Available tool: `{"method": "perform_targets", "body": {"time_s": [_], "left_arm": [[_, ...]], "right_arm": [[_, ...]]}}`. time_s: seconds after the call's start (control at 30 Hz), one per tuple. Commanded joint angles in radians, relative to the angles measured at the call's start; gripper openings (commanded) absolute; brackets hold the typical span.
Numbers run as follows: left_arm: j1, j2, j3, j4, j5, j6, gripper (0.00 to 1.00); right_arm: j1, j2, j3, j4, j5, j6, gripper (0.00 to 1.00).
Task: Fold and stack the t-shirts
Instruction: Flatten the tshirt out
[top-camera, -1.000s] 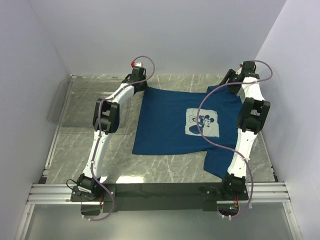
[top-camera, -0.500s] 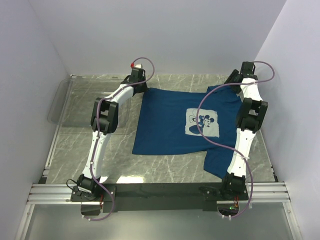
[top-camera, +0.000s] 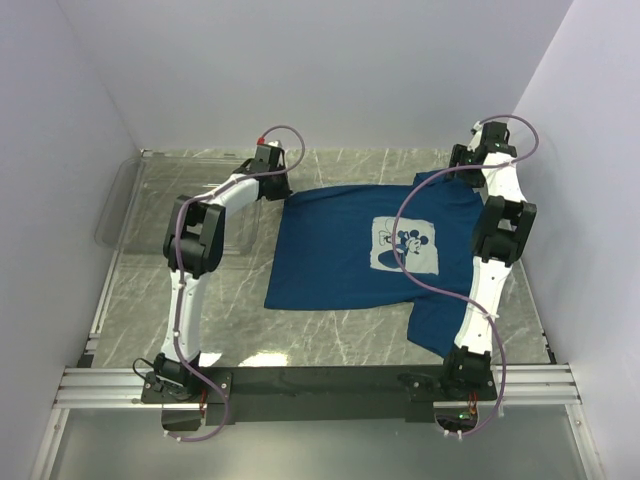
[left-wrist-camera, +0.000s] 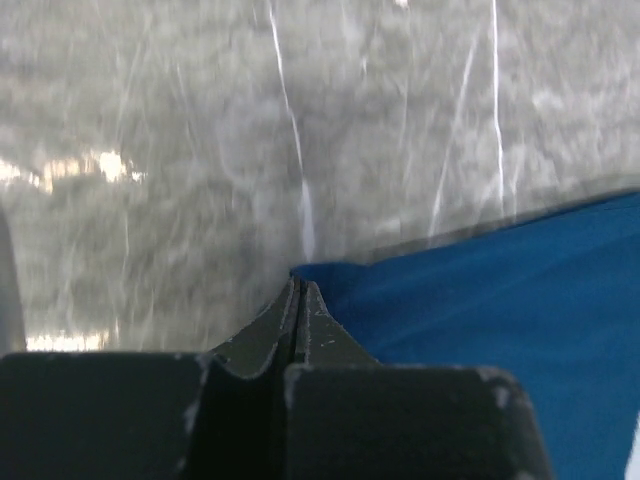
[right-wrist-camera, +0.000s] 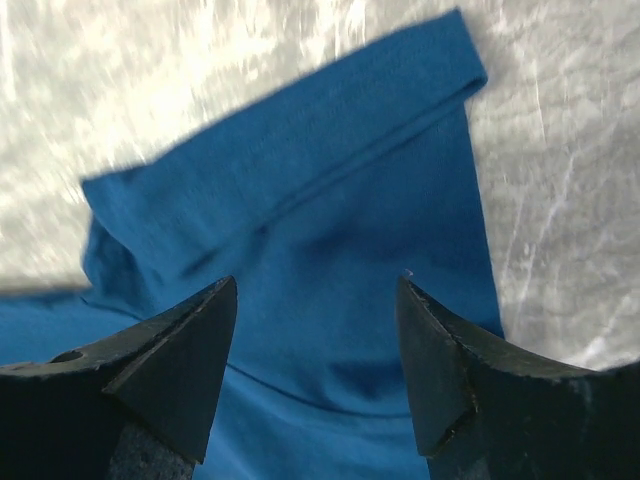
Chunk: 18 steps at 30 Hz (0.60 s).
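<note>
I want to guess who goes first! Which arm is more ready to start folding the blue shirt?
Left, probably. The left hand is shut right at a far corner of the t-shirt, seemingly pinching it. The right hand hangs open above a sleeve, gripping nothing.

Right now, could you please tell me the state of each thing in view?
dark blue t-shirt: spread flat, print up, not yet folded.
left gripper: shut, tips at the shirt's far-left corner; whether fabric is pinched is unclear.
right gripper: open, over the far-right sleeve.
clear plastic bin: left of the shirt, apart from it.
</note>
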Motion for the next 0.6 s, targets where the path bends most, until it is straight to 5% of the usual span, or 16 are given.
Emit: {"method": "perform_targets", "body": {"time_s": [0.0,0.37,0.57], "left_arm": [[-0.002,-0.11,-0.051,0.028,0.031,0.017,0.0],[-0.002,-0.228,-0.188,0.048,0.057,0.019,0.0],[-0.004,-0.283,-0.231,0.051,0.082,0.034,0.0]], "right_arm": [[-0.022,-0.072,-0.006,-0.06,-0.005,-0.115,0.71],[-0.018,0.021,0.024,-0.187,0.097,-0.194,0.69],[-0.019,0.012,0.011,-0.23,0.109,-0.201,0.37]]}}
